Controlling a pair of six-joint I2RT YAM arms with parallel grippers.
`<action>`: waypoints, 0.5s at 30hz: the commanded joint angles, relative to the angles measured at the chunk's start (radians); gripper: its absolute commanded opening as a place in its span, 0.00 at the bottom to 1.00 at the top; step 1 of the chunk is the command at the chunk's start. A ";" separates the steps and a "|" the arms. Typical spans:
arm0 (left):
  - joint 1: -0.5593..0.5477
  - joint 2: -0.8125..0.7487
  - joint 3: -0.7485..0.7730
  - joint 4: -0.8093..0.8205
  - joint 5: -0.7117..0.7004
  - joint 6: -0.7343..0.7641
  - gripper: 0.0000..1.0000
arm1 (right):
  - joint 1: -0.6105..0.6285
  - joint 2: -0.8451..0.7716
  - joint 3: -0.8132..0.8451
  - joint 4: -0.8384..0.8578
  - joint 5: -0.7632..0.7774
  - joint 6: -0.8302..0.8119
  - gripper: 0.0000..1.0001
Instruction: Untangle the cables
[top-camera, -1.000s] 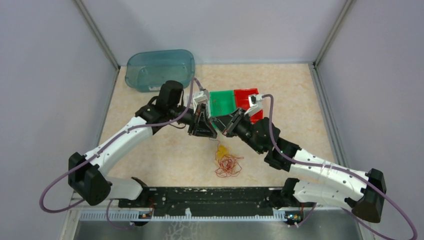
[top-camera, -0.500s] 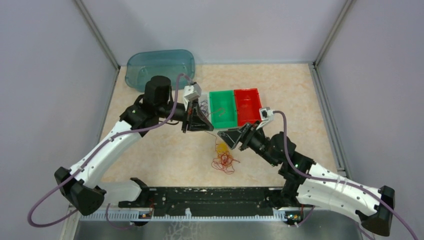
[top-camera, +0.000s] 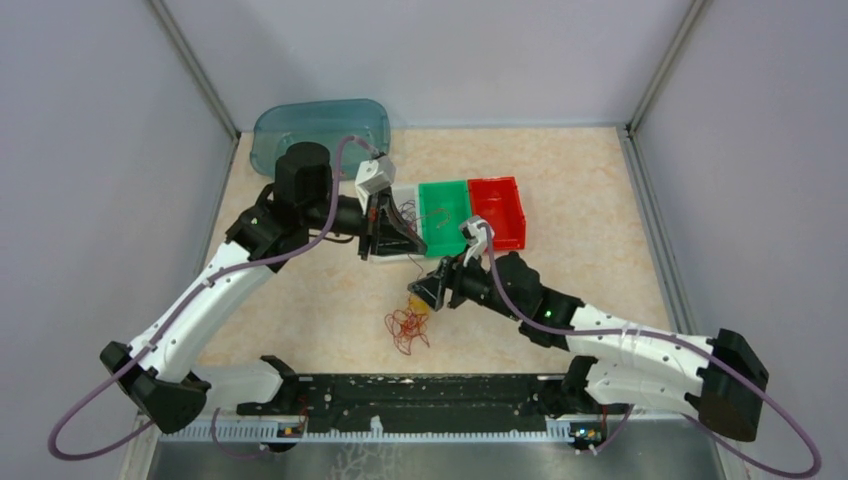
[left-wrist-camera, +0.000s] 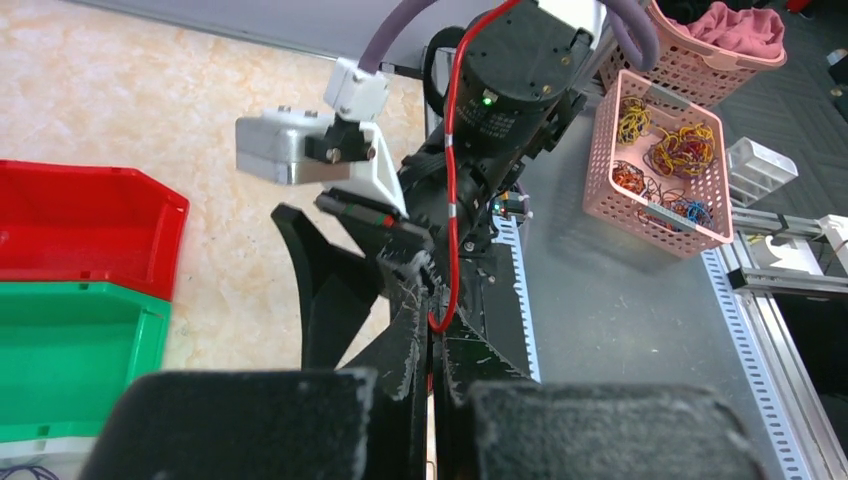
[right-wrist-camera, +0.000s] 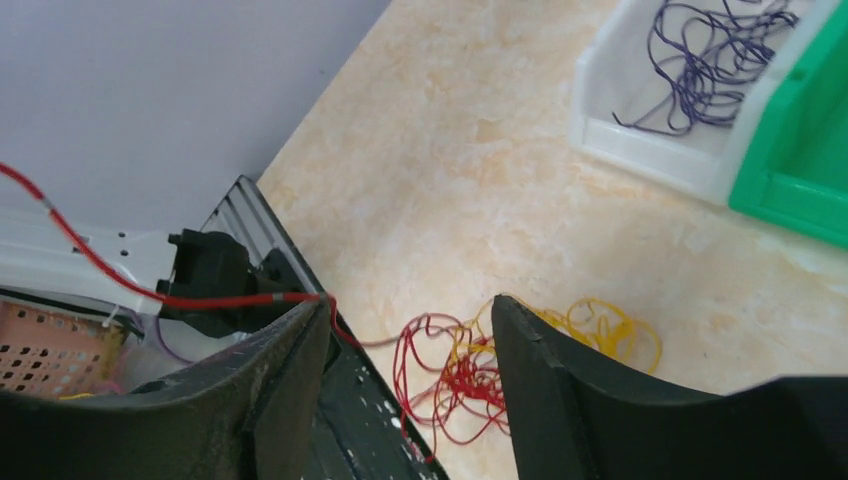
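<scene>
A tangled clump of red cables (top-camera: 407, 328) (right-wrist-camera: 465, 385) lies on the table near the front rail. Yellow cables (top-camera: 420, 306) (right-wrist-camera: 610, 325) lie against it. My right gripper (top-camera: 420, 293) (right-wrist-camera: 408, 305) hangs open just above this clump with a red cable at its fingertips. My left gripper (top-camera: 408, 252) (left-wrist-camera: 432, 310) is shut, raised beside the white bin (top-camera: 402, 192) (right-wrist-camera: 640, 150). A very thin strand, seemingly red, shows in the slit between its fingers. Purple cables (top-camera: 405, 215) (right-wrist-camera: 700, 60) lie in the white bin.
A green bin (top-camera: 445, 205) (left-wrist-camera: 70, 350) and a red bin (top-camera: 497, 210) (left-wrist-camera: 80, 230) stand in a row right of the white one. A teal tub (top-camera: 320, 135) sits at the back left. Red supply wires run along the front rail by the arm bases.
The two grippers met over the clump; the left shut and rose. The right opened and swung left and down. The clump slid left.
</scene>
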 joint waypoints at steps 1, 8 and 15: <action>-0.007 -0.015 0.066 0.014 0.015 -0.027 0.00 | -0.006 0.076 0.090 0.177 -0.081 -0.032 0.58; -0.009 -0.004 0.166 0.018 0.022 -0.038 0.00 | -0.006 0.186 0.097 0.251 -0.052 0.041 0.37; -0.014 -0.003 0.278 0.048 0.000 -0.012 0.00 | -0.005 0.228 0.045 0.301 -0.017 0.102 0.29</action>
